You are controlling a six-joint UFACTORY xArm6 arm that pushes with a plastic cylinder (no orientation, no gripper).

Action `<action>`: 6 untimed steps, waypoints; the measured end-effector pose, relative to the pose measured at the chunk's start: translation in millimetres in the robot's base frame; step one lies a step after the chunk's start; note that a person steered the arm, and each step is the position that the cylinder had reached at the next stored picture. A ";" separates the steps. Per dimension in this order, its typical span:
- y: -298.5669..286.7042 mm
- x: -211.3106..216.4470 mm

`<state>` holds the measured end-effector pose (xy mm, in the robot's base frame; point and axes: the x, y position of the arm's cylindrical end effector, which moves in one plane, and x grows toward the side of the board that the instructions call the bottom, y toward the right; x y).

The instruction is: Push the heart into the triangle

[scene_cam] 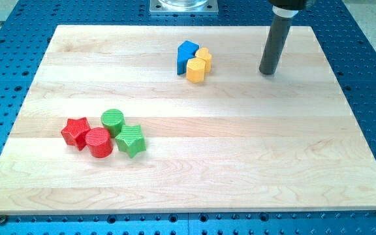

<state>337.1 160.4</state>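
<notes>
Red and green blocks (104,136) sit untouched. Further up, the yellow heart (199,64) is seen touching the blue triangle (186,56). My tip (268,73), holding nothing, is parked right; approach is judged pending.

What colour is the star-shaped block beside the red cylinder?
The star block is red, like the red cylinder it touches. The camera view, the only one, shows it clearly.

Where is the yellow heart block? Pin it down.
The yellow heart block sits near the view's top centre, touching the blue block on its left; my tip stands apart to its right.
</notes>
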 end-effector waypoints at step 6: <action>-132.7 -48.5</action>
